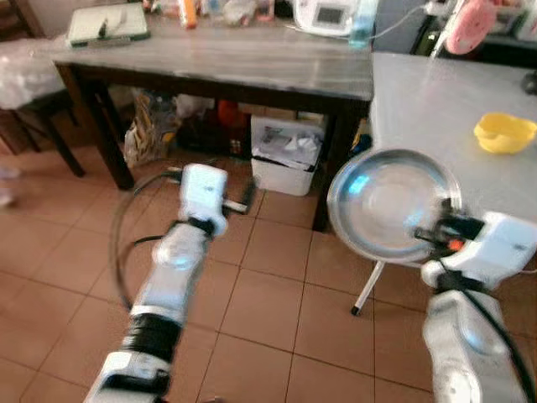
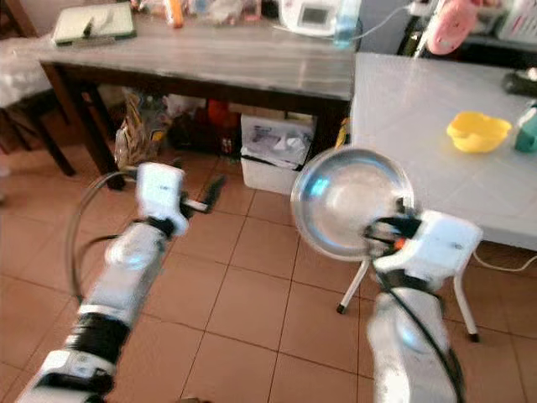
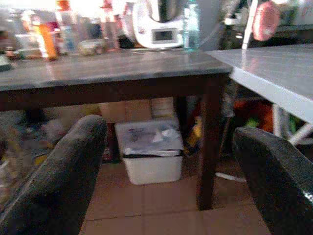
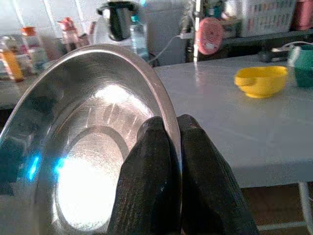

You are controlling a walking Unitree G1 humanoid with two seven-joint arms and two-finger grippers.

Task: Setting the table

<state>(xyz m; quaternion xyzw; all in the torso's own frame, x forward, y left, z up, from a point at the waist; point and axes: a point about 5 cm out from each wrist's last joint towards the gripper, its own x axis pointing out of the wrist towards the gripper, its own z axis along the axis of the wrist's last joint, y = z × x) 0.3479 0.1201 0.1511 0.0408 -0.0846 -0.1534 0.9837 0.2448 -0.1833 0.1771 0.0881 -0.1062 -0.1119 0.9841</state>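
No writing is legible. Right gripper (image 4: 168,147) pinches the steel bowl (image 1: 388,201) rim lower right, beside the white table (image 1: 436,109); left gripper (image 3: 166,171) gapes empty over terracotta tiles (image 1: 268,302).

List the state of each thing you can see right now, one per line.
Steel bowl: held up on edge, tilted, empty, off the table.
Right gripper: fingers shut on the steel bowl's rim.
Left gripper: fingers open, holding nothing.
Yellow bowl: upright on the white table.
White bin: under the dark table, lined with a bag.

White table (image 2: 419,126) near half bare; yellow bowl (image 2: 477,131) far side.
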